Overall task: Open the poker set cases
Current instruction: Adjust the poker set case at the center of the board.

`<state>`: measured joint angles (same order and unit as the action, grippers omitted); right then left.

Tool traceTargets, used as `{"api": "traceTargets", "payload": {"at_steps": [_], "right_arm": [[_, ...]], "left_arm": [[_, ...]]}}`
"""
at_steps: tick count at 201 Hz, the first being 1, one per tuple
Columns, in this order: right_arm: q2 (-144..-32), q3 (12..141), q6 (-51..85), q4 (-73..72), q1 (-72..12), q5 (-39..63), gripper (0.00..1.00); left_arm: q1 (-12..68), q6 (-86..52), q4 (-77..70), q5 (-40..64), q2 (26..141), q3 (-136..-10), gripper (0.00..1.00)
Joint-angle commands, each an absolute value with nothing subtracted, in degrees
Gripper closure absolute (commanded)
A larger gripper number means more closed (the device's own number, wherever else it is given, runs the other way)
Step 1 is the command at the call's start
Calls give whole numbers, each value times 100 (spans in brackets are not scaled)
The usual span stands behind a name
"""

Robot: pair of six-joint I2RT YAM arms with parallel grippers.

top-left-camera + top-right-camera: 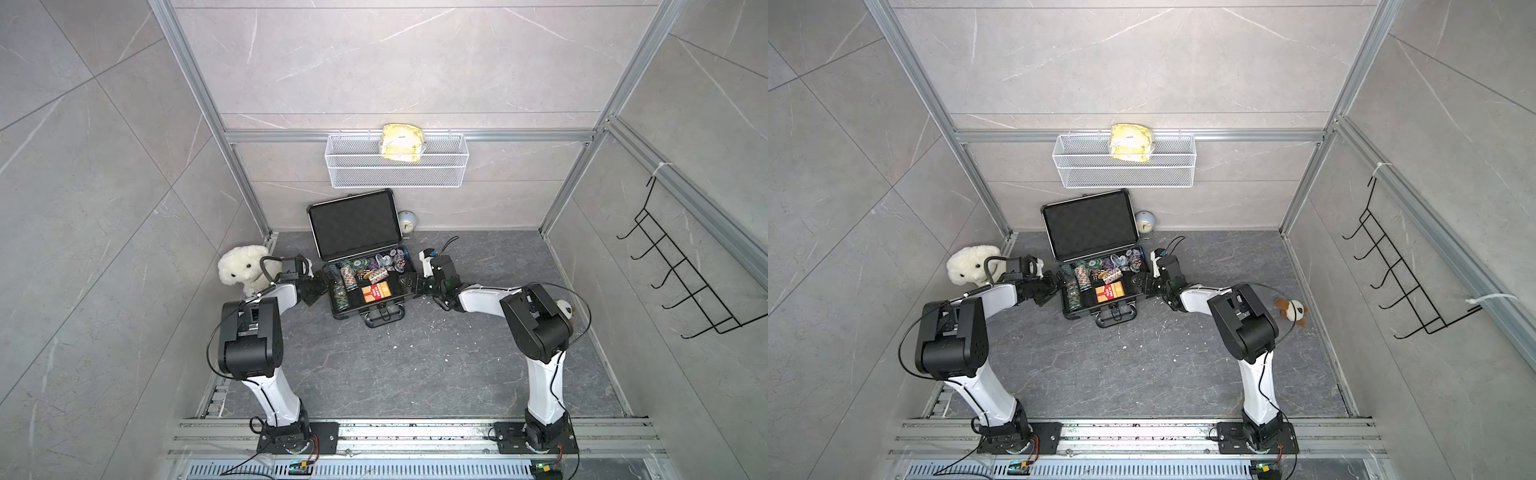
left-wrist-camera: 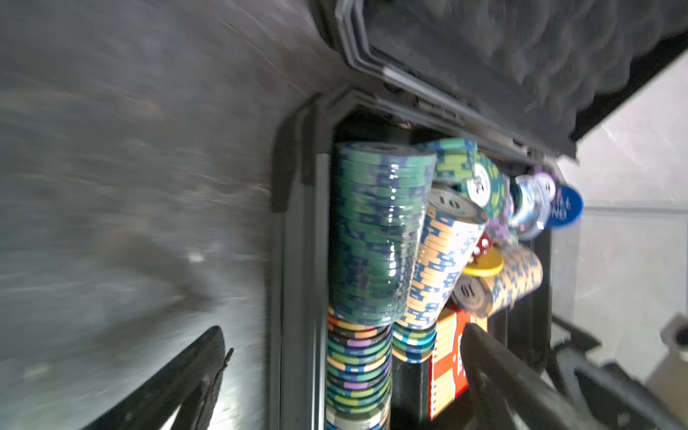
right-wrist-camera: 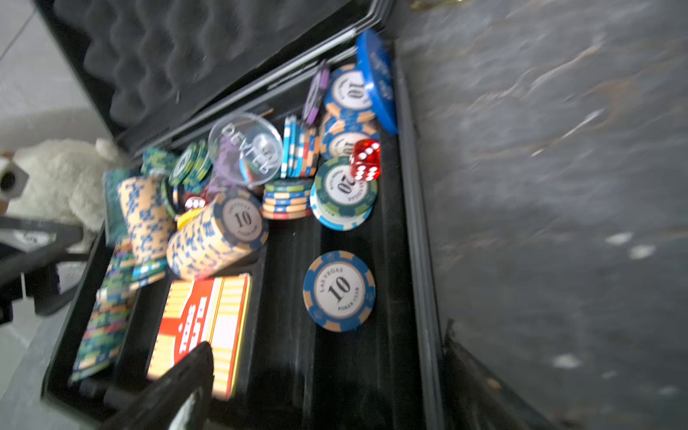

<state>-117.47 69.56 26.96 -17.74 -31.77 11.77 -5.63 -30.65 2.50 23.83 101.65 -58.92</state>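
The poker set case (image 1: 353, 224) (image 1: 1090, 224) stands open on the dark floor. Its foam-lined lid is upright, and colourful chips (image 1: 348, 277) and a red card deck (image 1: 376, 291) lie in the base. My left gripper (image 1: 322, 284) (image 1: 1054, 284) is open at the case's left side. In the left wrist view this gripper (image 2: 344, 331) straddles the case wall (image 2: 298, 260), gripping nothing. My right gripper (image 1: 409, 282) (image 1: 1140, 282) is open at the right side. In the right wrist view this gripper (image 3: 325, 342) has one finger over the deck (image 3: 201, 327) and one outside the rim (image 3: 417, 223).
A white plush dog (image 1: 243, 270) sits behind the left arm. A small clock (image 1: 406, 224) stands by the lid. A wire basket (image 1: 440, 166) with a yellow bag (image 1: 402, 141) hangs on the back wall. A small plush toy (image 1: 1292, 311) lies right; a hook rack (image 1: 681, 270) hangs beyond.
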Motion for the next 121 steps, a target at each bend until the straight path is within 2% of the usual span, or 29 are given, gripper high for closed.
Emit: {"api": "traceTargets", "payload": {"at_steps": [1,46,80,104,121], "right_arm": [[-11583,7071,2605,-1652,-3965,2415,5],[-11499,7130,2518,-1502,-4327,2316,5],[-11224,6813,2453,-1536,-4240,1899,2],[-10620,6420,2416,-1243,-3930,1451,0],[-9901,6011,2104,-799,-3667,1000,0]], "left_arm": [[-764,-3180,483,2085,9725,-6078,0],[-767,-3112,522,1909,9488,-5993,0],[-762,-3134,497,2091,9585,-5986,0],[-742,-3141,601,2001,9383,-5969,1],[-658,-3245,973,1420,9061,-5979,0]]}}
